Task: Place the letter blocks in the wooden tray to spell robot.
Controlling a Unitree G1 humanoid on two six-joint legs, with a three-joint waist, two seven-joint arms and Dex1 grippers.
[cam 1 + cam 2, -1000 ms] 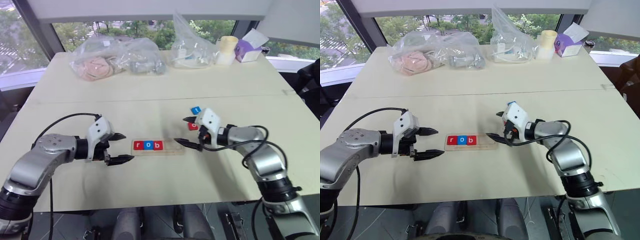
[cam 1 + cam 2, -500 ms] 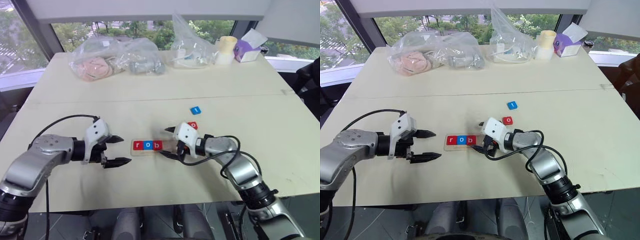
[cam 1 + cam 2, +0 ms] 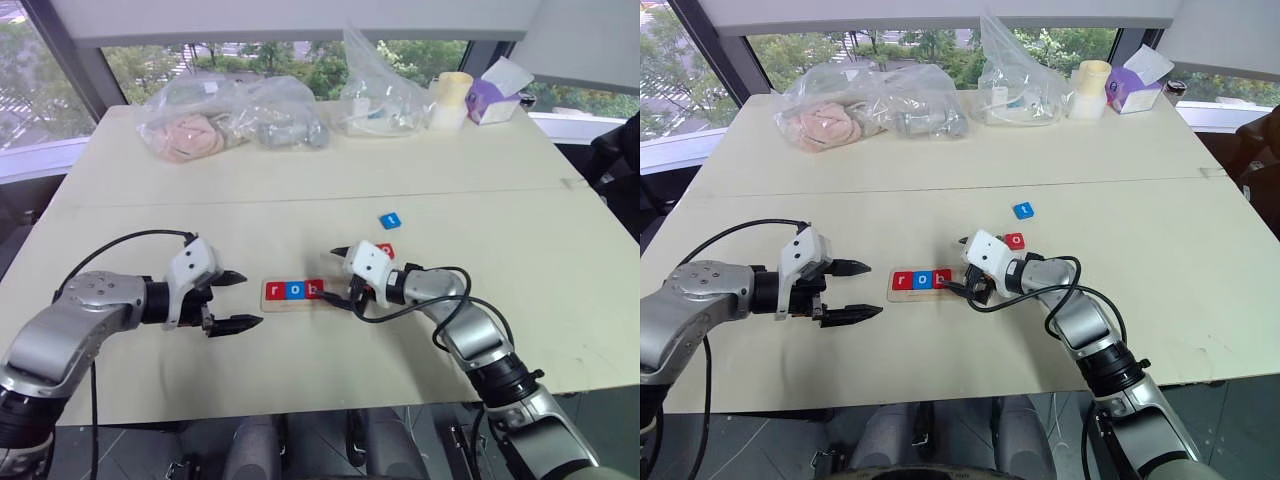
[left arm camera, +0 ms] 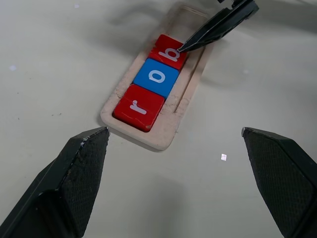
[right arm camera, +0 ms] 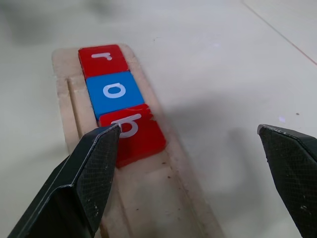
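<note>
I see the tray (image 3: 305, 291) lying flat on the counter (image 3: 300, 200), between my two end effectors. Three blocks sit side by side in its slot at the left end: a red r (image 4: 138, 107), a blue o (image 4: 156, 77) and a red b (image 4: 170, 51). The rest of the slot, toward my right, is bare wood.

My right end effector (image 3: 335, 272) is low over the tray with its fingers spread wide and nothing between them. In the left wrist view the tip of one of its fingers (image 4: 218, 27) rests at the b block; I cannot tell whether it truly touches. My left end effector (image 3: 238, 299) hangs just beside the tray's left end, fingers wide apart, holding nothing.

Two blocks lie loose on the counter beyond the tray's right end: a red one (image 3: 386, 250) just behind my right end effector, and a blue one (image 3: 390, 220) a little farther back.

At the far edge of the counter are clear plastic bags (image 3: 235, 115), a pale cup (image 3: 452, 98) and a purple box (image 3: 495, 98).
</note>
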